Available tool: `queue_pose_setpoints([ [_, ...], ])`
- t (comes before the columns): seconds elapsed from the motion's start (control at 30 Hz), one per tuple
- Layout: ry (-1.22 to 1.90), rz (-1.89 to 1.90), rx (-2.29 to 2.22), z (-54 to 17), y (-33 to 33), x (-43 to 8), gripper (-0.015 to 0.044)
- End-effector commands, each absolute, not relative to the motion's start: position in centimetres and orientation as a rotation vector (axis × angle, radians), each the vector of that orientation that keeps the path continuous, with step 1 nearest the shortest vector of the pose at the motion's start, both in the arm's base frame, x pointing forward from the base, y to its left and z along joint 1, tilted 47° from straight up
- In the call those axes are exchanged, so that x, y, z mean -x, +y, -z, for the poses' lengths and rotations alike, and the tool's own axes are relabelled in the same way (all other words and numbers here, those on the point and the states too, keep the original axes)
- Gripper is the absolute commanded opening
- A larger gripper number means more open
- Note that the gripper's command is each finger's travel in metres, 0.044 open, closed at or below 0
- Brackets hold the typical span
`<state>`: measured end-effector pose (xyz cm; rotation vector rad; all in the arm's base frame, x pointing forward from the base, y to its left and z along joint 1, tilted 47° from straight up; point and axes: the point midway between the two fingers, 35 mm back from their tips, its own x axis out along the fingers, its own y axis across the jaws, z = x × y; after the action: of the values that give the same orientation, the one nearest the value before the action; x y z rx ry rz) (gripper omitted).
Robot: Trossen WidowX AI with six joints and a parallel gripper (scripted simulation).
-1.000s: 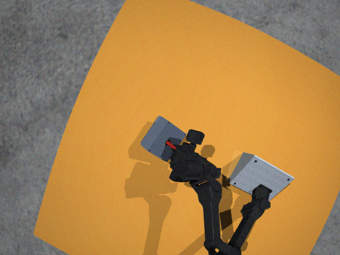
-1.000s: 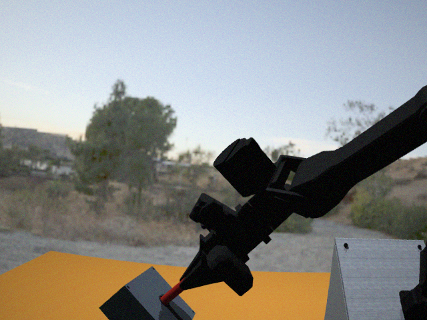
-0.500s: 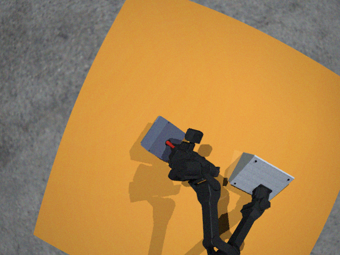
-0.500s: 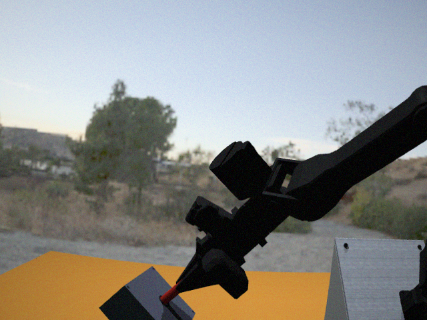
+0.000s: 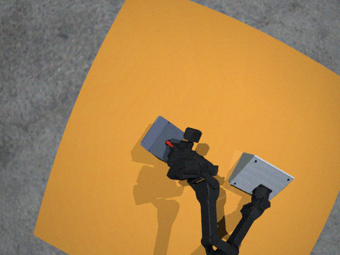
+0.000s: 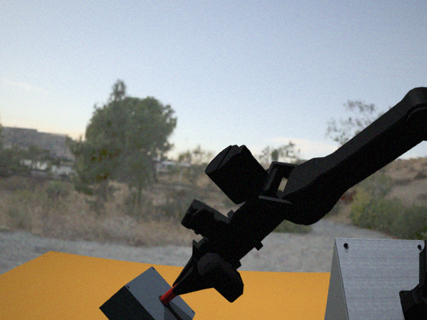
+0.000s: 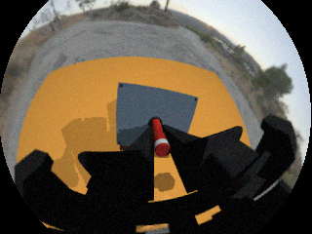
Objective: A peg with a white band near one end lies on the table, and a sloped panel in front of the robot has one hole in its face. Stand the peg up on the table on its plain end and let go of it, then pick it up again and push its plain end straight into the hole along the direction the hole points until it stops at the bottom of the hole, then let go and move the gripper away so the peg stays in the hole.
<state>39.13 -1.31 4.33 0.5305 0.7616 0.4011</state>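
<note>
The blue-grey sloped panel (image 5: 164, 133) (image 6: 147, 283) (image 7: 136, 104) has one hole in its face. The red peg (image 5: 169, 143) (image 6: 167, 295) (image 7: 157, 131) is tilted, with its plain end at the hole and apparently inside it; how deep is hidden. Its white band is at the upper end, near the fingers in the wrist view. My gripper (image 5: 173, 147) (image 6: 175, 290) (image 7: 158, 128) is shut on the peg toward the banded end, and a length of red shows between the fingertips and the panel face.
A silver sloped block (image 5: 263, 172) (image 6: 365, 275) with small dark holes near its corners stands to the right of the panel. Dark arm parts overlap its lower edge. The orange table top (image 5: 109, 170) (image 6: 282, 289) (image 7: 44, 117) lies under both blocks, with the arm's shadow on it.
</note>
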Motion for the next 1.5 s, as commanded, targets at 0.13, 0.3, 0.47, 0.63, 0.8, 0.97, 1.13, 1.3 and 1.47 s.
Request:
queue_pose_setpoints([
  [0.13,0.767,-0.395,-0.534,-3.80,-1.18,-39.50,0.0000],
  [0.3,0.766,-0.395,-0.534,-3.67,-1.05,-39.62,0.0000],
  [0.47,0.766,-0.395,-0.534,-3.53,-0.92,-39.68,0.0000],
  [0.63,0.760,-0.401,-0.530,-3.83,-0.87,-39.67,0.0000],
  [0.8,0.760,-0.401,-0.530,-3.83,-0.87,-39.67,0.0000],
  [0.97,0.760,-0.401,-0.530,-3.83,-0.87,-39.67,0.0079],
  [1.13,0.760,-0.401,-0.530,-3.83,-0.87,-39.67,0.0210],
  [1.3,0.760,-0.401,-0.530,-3.85,-0.89,-39.65,0.0341],
  [1.47,0.763,-0.399,-0.529,-4.13,-1.25,-39.35,0.0440],
])
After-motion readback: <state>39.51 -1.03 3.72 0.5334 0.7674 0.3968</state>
